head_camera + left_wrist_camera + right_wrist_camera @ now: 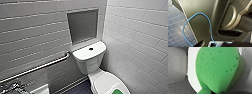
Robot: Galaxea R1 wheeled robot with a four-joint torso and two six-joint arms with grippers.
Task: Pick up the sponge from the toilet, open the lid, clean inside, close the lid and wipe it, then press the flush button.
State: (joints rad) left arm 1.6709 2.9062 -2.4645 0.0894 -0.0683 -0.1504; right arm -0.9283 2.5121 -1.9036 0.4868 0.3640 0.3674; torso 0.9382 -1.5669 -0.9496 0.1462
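Note:
The white toilet (pixel 90 56) stands in the corner, with its boxy tank against the back wall and a round flush button (pixel 91 49) on top. The oval lid (pixel 105 82) is down over the bowl. The bright green sponge (pixel 117 91) is held over the lid at the near edge of the head view. In the right wrist view the sponge (pixel 218 69) shows very large over the white lid (pixel 192 65), and it narrows and creases where my right gripper (pixel 211 93) is shut on it. My left gripper is open.
A steel grab bar (pixel 37 67) slopes along the left wall. A grey niche (pixel 82 25) is set above the tank. The tiled right wall (pixel 140 37) runs close beside the toilet. The floor (pixel 80 88) is dark blue tile. A blue cable (pixel 205 18) loops over the robot's body.

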